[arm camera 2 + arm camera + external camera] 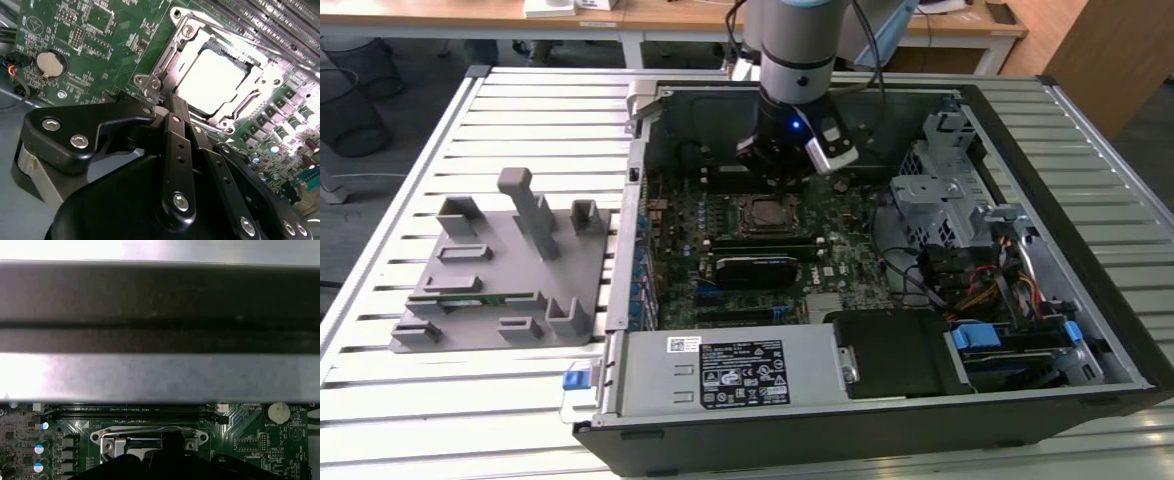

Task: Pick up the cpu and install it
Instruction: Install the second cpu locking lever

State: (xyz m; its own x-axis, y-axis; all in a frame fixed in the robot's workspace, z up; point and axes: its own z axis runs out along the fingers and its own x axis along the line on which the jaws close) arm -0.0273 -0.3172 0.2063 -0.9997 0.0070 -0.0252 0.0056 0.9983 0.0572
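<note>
The arm hangs inside the open computer case [1067, 130], with the gripper [781, 172] low over the far middle of the green motherboard [847, 235], just beyond the socket [767, 211]. And there is the cpu [212, 80]: in the second wrist view its pale silvery top sits flat inside the metal frame [162, 62] of the socket, level with the board, so it looks seated rather than carried. That squares with the gripper's place just off the socket's edge, not over the chip.

In that same view the black fingers [172, 120] run together toward the socket's near corner and seem pressed one against the other with nothing between them; closed and empty is my reading, though their very tips are hard to make out.

In the exterior view the grey holder block [507, 270] stands on the slatted table [400, 200], near the exterior view's left edge, with a narrow green strip [474, 297] lying in it. A round silver battery [51, 64] sits on the board beside the socket.
</note>
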